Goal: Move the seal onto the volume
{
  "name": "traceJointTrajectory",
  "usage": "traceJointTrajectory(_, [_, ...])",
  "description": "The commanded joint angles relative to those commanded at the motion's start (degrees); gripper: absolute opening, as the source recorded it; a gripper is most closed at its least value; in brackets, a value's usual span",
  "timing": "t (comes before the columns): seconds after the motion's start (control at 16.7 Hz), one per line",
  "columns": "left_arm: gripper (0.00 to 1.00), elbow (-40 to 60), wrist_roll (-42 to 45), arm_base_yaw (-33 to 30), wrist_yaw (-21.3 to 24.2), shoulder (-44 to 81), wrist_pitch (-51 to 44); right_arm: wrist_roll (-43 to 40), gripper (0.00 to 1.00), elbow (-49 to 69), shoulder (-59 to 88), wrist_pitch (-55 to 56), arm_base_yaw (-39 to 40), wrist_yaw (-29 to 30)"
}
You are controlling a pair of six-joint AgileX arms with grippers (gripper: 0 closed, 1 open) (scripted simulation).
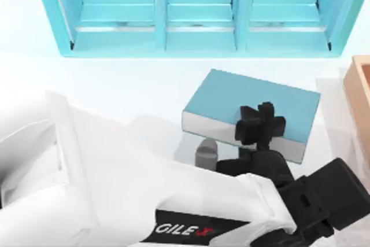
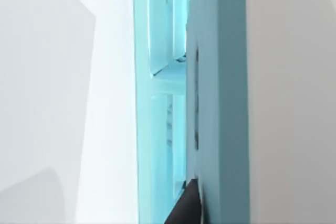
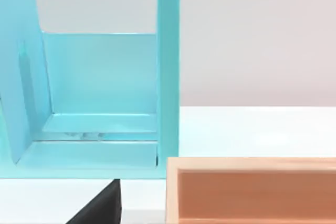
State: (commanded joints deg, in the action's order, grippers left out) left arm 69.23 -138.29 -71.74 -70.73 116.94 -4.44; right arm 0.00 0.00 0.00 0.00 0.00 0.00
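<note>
The volume (image 1: 254,105), a flat teal-blue book with white page edges, is held above the table right of the middle, in front of the shelf. My left arm reaches across from the left, and its black left gripper (image 1: 260,125) holds the near right part of the cover. One dark fingertip (image 2: 186,208) of that gripper shows in the left wrist view. The seal is hidden; nothing red shows around the gripper. A black fingertip (image 3: 100,205) of my right gripper shows in the right wrist view, facing the shelf and the wooden box.
A large light-blue shelf unit (image 1: 196,39) with compartments spans the back of the table. A wooden box (image 1: 359,96) stands at the right edge. A small grey object (image 1: 206,153) sits against the book's near side. The left arm's white body (image 1: 115,189) covers the near left.
</note>
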Motion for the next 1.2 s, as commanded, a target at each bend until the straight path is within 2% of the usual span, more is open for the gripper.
traceJointTrajectory(0.54, [0.00,0.3,-1.8,-0.7,-0.5,0.1,-1.9,0.0,1.00,0.0,0.0,0.0,0.0,0.0])
traceJointTrajectory(0.9, [0.00,-1.7,-1.7,-0.7,-0.4,3.8,3.8,0.0,1.00,0.0,0.0,0.0,0.0,0.0])
traceJointTrajectory(1.14, [0.00,-1.8,-1.7,-0.7,-0.4,3.9,4.1,0.0,1.00,0.0,0.0,0.0,0.0,0.0])
traceJointTrajectory(1.2, [0.08,-1.8,-1.7,-0.7,-0.4,3.9,4.1,0.0,1.00,0.0,0.0,0.0,0.0,0.0])
